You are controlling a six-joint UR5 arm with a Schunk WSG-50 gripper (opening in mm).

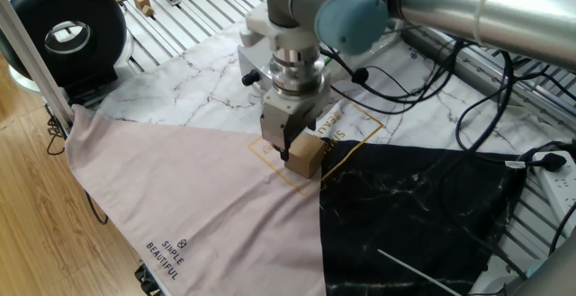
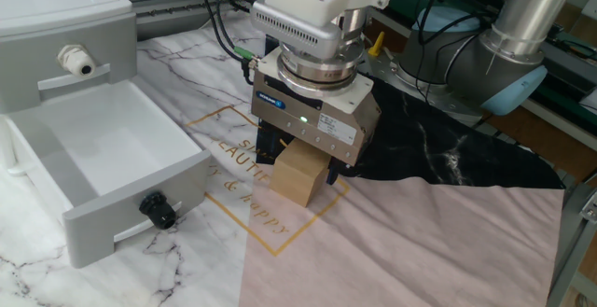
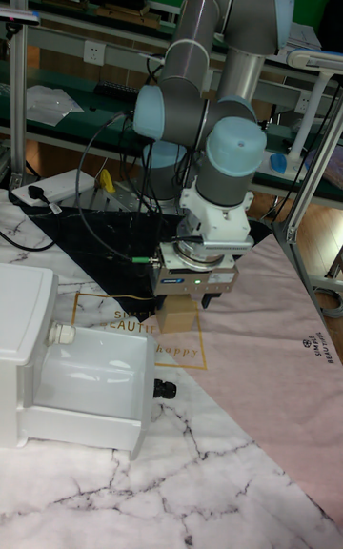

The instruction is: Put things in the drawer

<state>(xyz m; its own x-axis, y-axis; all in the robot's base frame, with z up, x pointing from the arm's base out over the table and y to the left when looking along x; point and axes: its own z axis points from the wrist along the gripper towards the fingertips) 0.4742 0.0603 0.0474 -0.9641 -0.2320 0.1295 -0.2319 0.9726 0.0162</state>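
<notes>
One cube (image 2: 300, 176) of tan-brown colour sits between my fingers; my end effector (image 2: 297, 169) is clamped on its upper part, pointing straight down. In the other fixed view the cube is at the gold printed square (image 2: 264, 193) on the cloth, near the place where the marble-white, pink (image 2: 401, 242) and black (image 2: 438, 153) parts of the cloth meet; I cannot tell if its bottom touches the surface (image 1: 193, 76) or is just above it. A small green light (image 2: 303, 119) shines on the body of my end effector. Beside the cube, well apart from it, the white drawer (image 2: 112, 172) is pulled out and open, with a black round knob (image 2: 158, 210) on its front. The drawer belongs to a white cabinet (image 2: 56, 36), which has a white fitting (image 2: 75, 60) on its front above the drawer. In the tall fixed view the cube (image 3: 177, 318) is just beyond the drawer's (image 3: 90, 387) far corner. Farther away in one fixed view, black cables (image 1: 468, 98) lie on the cloth, and a black round device (image 1: 58, 31) stands at the far edge.
</notes>
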